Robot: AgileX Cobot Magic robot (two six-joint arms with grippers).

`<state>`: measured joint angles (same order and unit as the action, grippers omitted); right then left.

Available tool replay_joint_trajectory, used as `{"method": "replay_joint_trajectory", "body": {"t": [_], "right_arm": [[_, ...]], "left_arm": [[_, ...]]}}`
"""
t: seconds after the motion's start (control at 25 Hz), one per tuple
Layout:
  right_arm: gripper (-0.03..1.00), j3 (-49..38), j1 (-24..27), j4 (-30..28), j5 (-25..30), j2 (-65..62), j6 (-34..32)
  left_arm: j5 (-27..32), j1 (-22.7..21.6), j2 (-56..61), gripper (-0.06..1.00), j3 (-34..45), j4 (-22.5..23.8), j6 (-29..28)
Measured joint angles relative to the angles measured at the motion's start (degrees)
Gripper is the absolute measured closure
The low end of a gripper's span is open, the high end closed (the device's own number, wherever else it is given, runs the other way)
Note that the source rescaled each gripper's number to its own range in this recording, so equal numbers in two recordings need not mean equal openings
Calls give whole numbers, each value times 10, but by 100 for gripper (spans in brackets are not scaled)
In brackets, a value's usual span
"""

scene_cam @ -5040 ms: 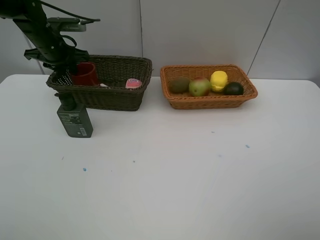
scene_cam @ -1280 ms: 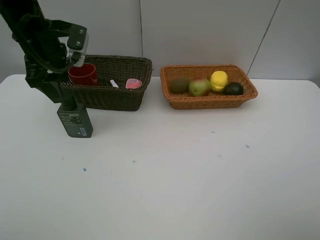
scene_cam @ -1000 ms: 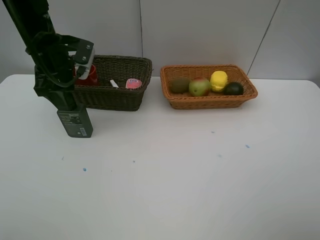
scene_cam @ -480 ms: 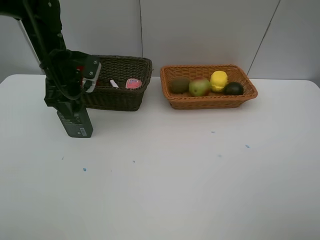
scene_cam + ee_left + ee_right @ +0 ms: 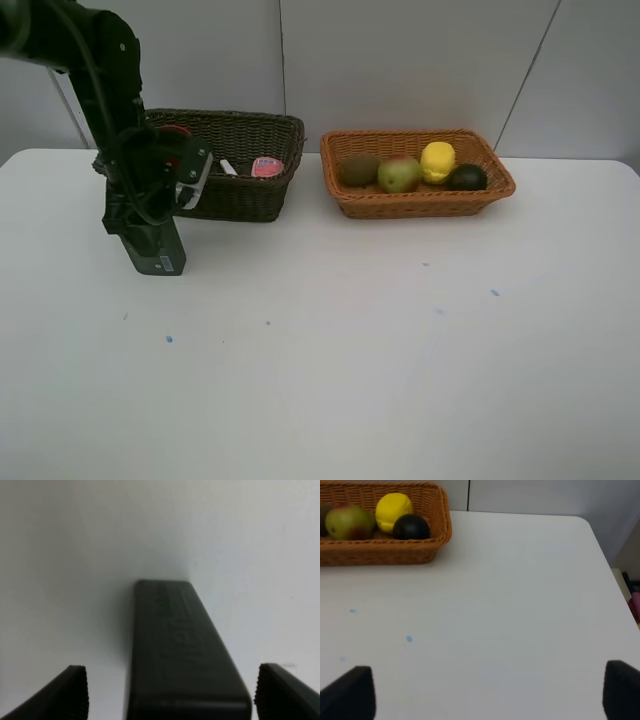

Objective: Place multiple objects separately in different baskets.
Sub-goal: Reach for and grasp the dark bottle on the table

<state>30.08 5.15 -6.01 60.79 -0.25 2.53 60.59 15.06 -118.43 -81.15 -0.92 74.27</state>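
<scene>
While the left gripper (image 5: 170, 692) hangs wide open around the pump bottle (image 5: 182, 655) near the table's (image 5: 350, 350) back left corner, the dark basket (image 5: 245, 165) stands just behind. Fruit fills the tan basket (image 5: 420, 205). The right gripper (image 5: 485, 692) is open, holding nothing.

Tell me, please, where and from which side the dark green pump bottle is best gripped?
Probably across the narrow flat sides of the dark green pump bottle, from above. It stands upright on the table, and the left end effector already straddles it, open.
</scene>
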Motion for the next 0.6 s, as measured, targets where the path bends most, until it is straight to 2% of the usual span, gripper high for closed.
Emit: {"method": "replay_joint_trajectory", "body": {"t": [0.16, 0.24, 0.32, 0.44, 0.6], "right_arm": [[-3, 0, 0, 0, 0, 0, 0], [-3, 0, 0, 0, 0, 0, 0], [-3, 0, 0, 0, 0, 0, 0], [-3, 0, 0, 0, 0, 0, 0], [-3, 0, 0, 0, 0, 0, 0]], "left_arm": [[-4, 11, -4, 7, 0, 3, 2], [-6, 15, -4, 10, 0, 9, 2], [-6, 19, -5, 22, 0, 18, 2], [0, 21, -5, 45, -1, 37, 2], [23, 21, -7, 45, -2, 57, -5]]}}
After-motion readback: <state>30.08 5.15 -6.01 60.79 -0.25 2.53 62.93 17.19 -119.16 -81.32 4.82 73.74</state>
